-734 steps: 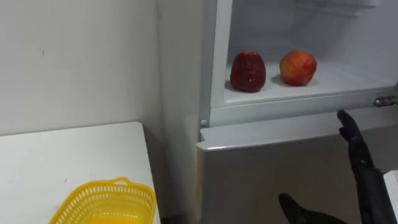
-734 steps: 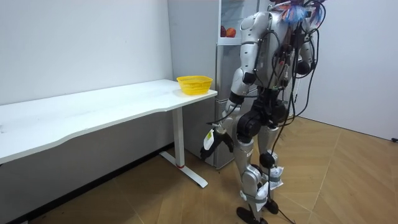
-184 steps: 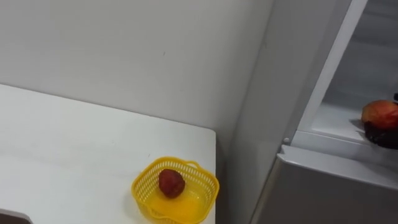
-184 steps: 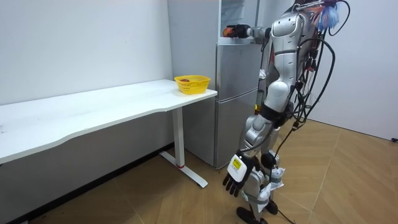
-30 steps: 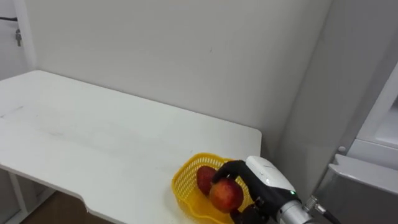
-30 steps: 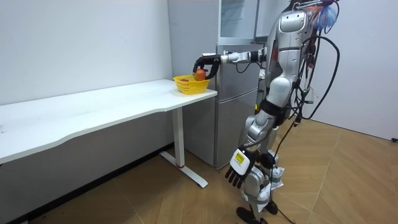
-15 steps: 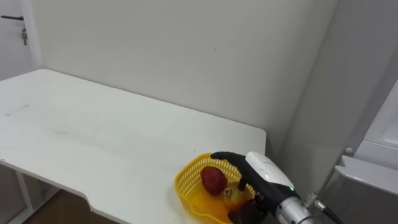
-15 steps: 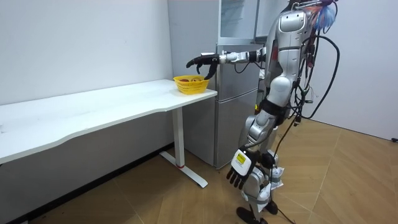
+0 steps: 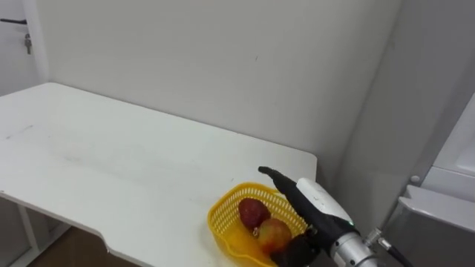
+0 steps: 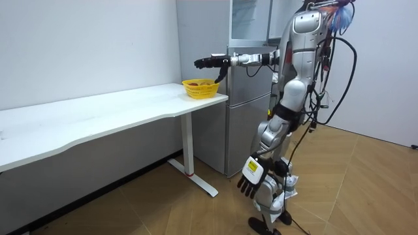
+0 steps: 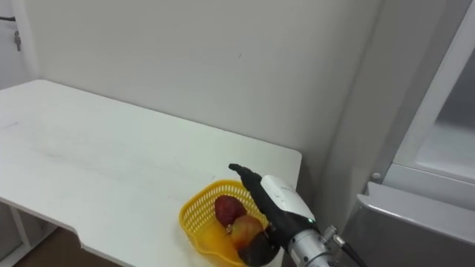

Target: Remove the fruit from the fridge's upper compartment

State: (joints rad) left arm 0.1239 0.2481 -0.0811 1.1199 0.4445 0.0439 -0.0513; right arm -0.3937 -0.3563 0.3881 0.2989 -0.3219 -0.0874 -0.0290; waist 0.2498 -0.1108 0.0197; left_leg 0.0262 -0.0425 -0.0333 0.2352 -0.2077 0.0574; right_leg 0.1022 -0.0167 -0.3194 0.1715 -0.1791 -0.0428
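Observation:
A yellow basket [image 9: 223, 210] stands at the table's end nearest the fridge. A dark red fruit [image 9: 253, 212] and an orange-red fruit [image 9: 274, 233] lie in it side by side. My right hand [image 9: 312, 199] hovers just above the basket's right side, open, fingers stretched out and holding nothing. In the room view that hand [image 10: 210, 62] reaches out over the basket [image 10: 201, 88] from in front of the fridge. My left hand [image 10: 250, 176] hangs open beside my leg.
The white table [image 9: 111, 163] runs off to the left along the wall. The grey fridge [image 10: 248, 98] stands right of the table, its upper compartment [image 9: 453, 148] open, and I stand in front of it.
My right hand held the orange-red fruit over the basket a second ago. It has let the fruit go into the basket and straightened its fingers.

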